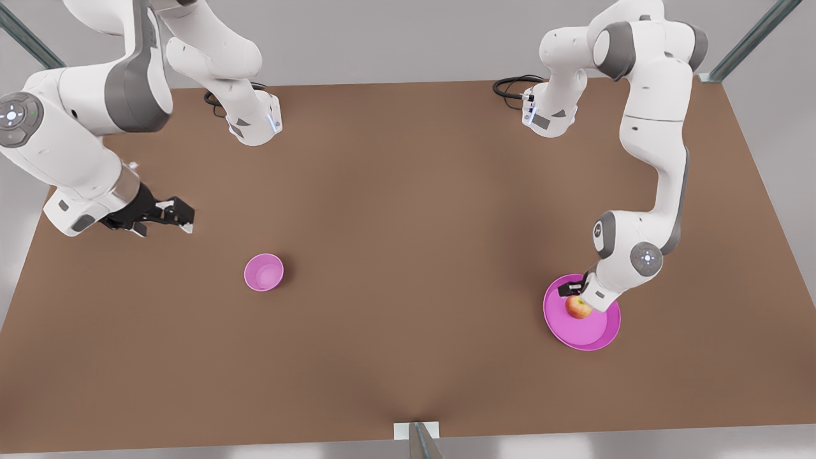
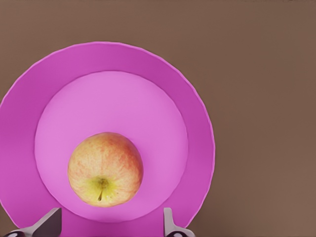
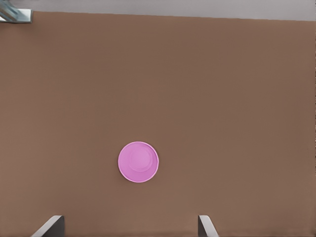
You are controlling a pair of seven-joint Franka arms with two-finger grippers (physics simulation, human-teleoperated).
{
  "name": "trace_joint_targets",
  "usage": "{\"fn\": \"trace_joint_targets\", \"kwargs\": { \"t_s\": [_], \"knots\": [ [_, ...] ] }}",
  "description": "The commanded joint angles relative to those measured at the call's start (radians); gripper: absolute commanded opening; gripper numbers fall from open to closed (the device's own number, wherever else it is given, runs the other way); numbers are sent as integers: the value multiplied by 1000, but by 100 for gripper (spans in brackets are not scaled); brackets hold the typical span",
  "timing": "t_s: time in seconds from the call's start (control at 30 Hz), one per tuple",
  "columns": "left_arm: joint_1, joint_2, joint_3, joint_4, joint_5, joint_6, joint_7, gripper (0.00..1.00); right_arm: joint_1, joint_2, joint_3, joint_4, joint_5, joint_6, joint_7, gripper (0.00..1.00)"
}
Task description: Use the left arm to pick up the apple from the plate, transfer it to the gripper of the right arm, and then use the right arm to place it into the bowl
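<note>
The red-orange and yellow apple lies on the wide magenta plate at the front view's right. My left gripper hangs just above the apple, open, with its pale fingertips spread wider than the fruit and nothing between them. The small pink bowl stands at the front view's left. My right gripper waits open above the table, up and to the left of the bowl.
A brown table carries both arm bases at its far edge. A metal post stands at the near edge. Bare tabletop separates the bowl and the plate.
</note>
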Motion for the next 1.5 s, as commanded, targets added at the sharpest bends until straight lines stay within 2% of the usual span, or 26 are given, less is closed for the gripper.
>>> {"fn": "trace_joint_targets", "kwargs": {
  "t_s": [0.0,0.67,0.7,0.77,0.8,1.03,1.13,1.27,1.33,1.47],
  "knots": [
    [3,11,1,2,8,42,-55,100,13,-1,0,0,2,-1,3,100],
    [-17,129,29,50,12,101,-59,100,1,-1,-1,0,2,-2,-20,100],
    [-17,132,29,50,12,113,-59,97,1,-1,-1,0,2,-2,-20,100],
    [-17,132,29,50,12,119,-59,86,1,-1,-1,0,2,-2,-20,100],
    [-17,132,30,50,12,119,-59,84,-6,-1,-1,0,3,-2,-23,100],
    [-17,128,35,62,11,119,-59,78,-10,1,-1,0,3,-2,-35,100],
    [-23,54,29,54,6,116,-66,76,-10,1,-1,0,3,-2,-35,100],
    [-162,-20,22,56,1,125,-243,76,-10,1,-1,0,3,-4,-35,100],
    [-155,-29,-86,56,-43,128,-235,76,-10,1,-1,0,3,-7,-35,100],
    [-139,-40,-264,54,-492,64,59,76,-10,-1,0,-1,3,-7,-34,100]
  ]
}}
